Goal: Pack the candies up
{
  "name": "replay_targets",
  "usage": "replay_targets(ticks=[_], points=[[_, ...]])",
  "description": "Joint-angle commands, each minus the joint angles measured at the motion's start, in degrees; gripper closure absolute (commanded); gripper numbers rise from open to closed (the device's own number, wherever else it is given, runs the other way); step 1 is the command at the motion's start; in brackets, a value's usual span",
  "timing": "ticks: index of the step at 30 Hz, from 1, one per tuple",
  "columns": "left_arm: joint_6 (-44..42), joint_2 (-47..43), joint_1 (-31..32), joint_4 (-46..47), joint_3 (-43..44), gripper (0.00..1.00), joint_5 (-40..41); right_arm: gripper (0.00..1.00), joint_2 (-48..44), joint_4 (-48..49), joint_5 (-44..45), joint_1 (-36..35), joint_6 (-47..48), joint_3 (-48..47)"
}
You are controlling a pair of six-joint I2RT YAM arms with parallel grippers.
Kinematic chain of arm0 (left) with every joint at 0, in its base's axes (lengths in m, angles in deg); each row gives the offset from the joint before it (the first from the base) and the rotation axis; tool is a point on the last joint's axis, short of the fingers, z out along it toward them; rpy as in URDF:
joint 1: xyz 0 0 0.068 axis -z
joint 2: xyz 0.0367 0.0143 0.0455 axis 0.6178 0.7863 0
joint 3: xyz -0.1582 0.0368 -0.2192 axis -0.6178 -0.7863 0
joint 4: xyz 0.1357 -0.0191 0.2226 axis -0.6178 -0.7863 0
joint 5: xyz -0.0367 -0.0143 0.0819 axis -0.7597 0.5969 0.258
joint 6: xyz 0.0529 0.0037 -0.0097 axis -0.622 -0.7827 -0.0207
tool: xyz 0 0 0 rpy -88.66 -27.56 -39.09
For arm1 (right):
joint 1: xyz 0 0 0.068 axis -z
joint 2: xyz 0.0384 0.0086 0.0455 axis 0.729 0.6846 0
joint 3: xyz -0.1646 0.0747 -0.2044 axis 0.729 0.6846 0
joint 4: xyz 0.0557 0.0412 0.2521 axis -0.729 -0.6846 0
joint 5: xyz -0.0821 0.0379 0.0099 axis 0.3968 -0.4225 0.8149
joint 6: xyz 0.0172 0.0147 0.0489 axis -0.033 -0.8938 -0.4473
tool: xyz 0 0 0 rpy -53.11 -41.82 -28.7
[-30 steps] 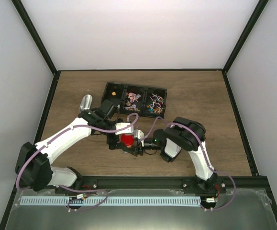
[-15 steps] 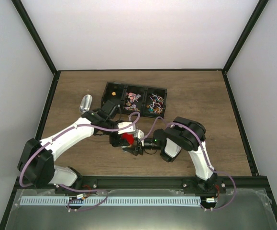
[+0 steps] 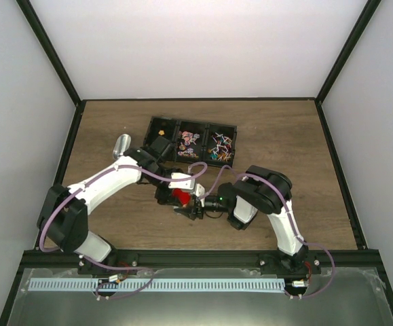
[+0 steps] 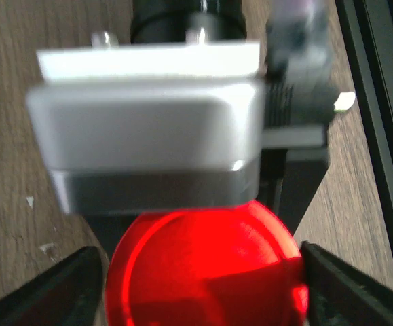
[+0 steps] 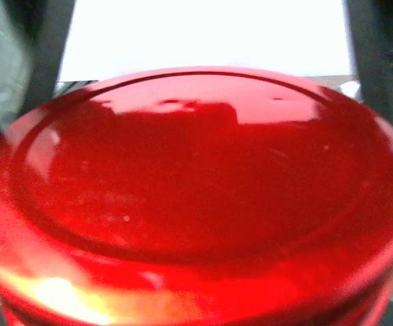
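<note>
The candies [image 3: 218,144] lie as small multicoloured wrapped sweets in the middle and right compartments of a black tray [image 3: 157,124] at the back of the table. In front of the tray both grippers meet at a round red lid [image 3: 180,197]. My left gripper [image 3: 174,197] is open around the red lid [image 4: 203,265], with its dark fingers [image 4: 67,285] on either side. My right gripper [image 3: 192,206] holds the red-lidded jar from the opposite side. The red lid [image 5: 196,170] fills the right wrist view and hides those fingers. The right gripper's pale housing [image 4: 148,142] sits just behind the lid.
A silvery metal scoop [image 3: 121,144] lies on the wood left of the tray, beside the left forearm. The tray's left compartment holds one small yellow piece [image 3: 162,127]. A black frame rail [image 3: 203,255] runs along the near edge.
The left gripper's jaws have come in from wide open around the red lid, and the left arm has swung slightly. The right arm and the lid stay where they were.
</note>
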Motion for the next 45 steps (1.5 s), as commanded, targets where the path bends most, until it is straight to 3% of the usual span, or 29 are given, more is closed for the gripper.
replay_targets(ticks=[1, 4, 10, 13, 21, 32, 38, 45], points=[[-7.11, -0.05, -0.76, -4.13, -0.18, 0.12, -1.26, 0.7, -2.43, 11.32, -6.75, -0.67, 1.57, 0.87], [-3.49, -3.08, -1.07, -2.93, -0.98, 0.0, -1.83, 0.66, -2.96, 10.94, -6.3, -0.66, 1.64, 1.3], [1.78, -9.77, -2.11, 0.09, -3.92, 0.0, -0.5, 0.41, -3.75, 10.58, -5.28, -0.66, 2.08, 2.15], [3.64, -12.31, -2.65, 0.93, -5.07, 0.0, 0.22, 0.24, -4.12, 10.33, -4.87, -0.66, 2.4, 2.48], [10.56, -16.4, -3.21, 4.33, -7.11, 0.0, 2.14, 0.01, -5.95, 9.61, -4.23, -0.66, 3.76, 3.42], [20.81, -18.93, -8.16, 7.97, -5.0, 0.0, 1.72, 0.0, -18.09, -0.39, -8.66, 1.34, 7.91, 13.15], [27.58, -18.15, -13.0, 12.6, -4.79, 0.0, 1.78, 0.0, -31.21, -17.85, -10.97, 7.37, 10.06, 16.17], [36.4, -13.37, -18.11, 18.99, -2.37, 0.0, 2.97, 0.0, -40.7, -34.54, -12.54, 17.12, 11.59, 13.5]])
